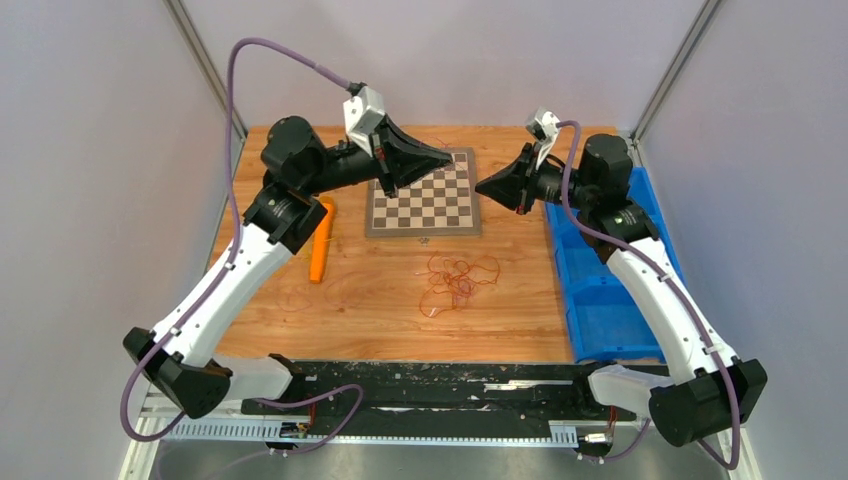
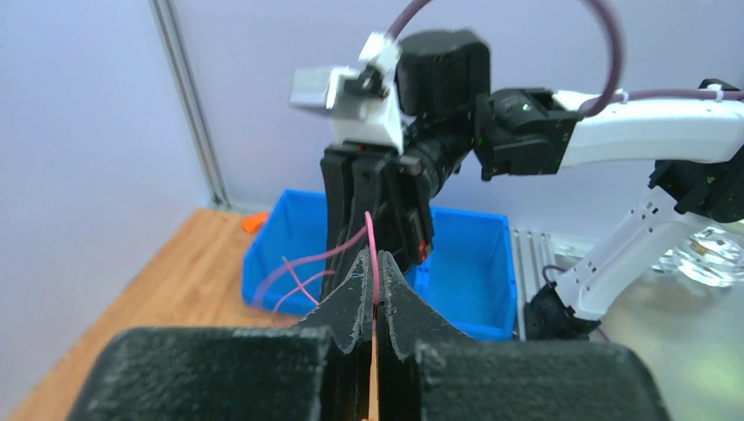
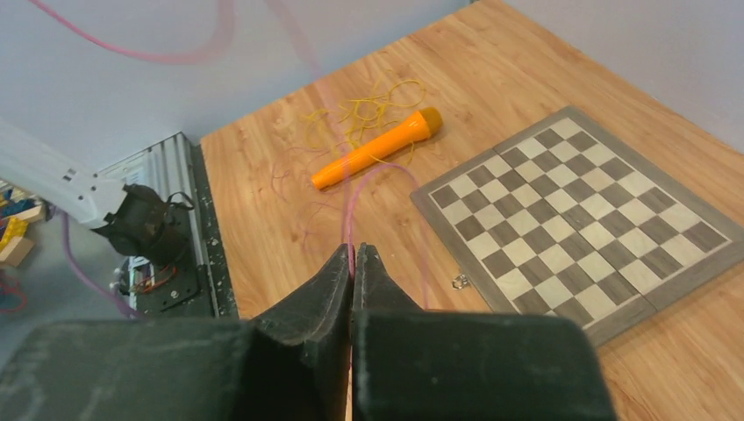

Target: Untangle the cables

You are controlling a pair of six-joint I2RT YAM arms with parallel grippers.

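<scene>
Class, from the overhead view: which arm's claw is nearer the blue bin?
Right. The right claw hangs at the chessboard's right edge, beside the blue bin. The left claw is over the board's far edge, farther from the bin. Each pinches a thin cable.

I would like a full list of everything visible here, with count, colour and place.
table: one, brown wood, under everything
chessboard: one, brown and cream, far middle of table
orange cylinder: one, orange, left side
yellow cables: one loose bunch, yellow, by the cylinder
reddish-orange cables: one tangle, middle of table
pink cable: one strand, pink, pinched by both arms
blue bin: at least one, blue, right edge
left fingers: one pair, black, shut on pink cable
right fingers: one pair, black, shut on pink cable
</scene>
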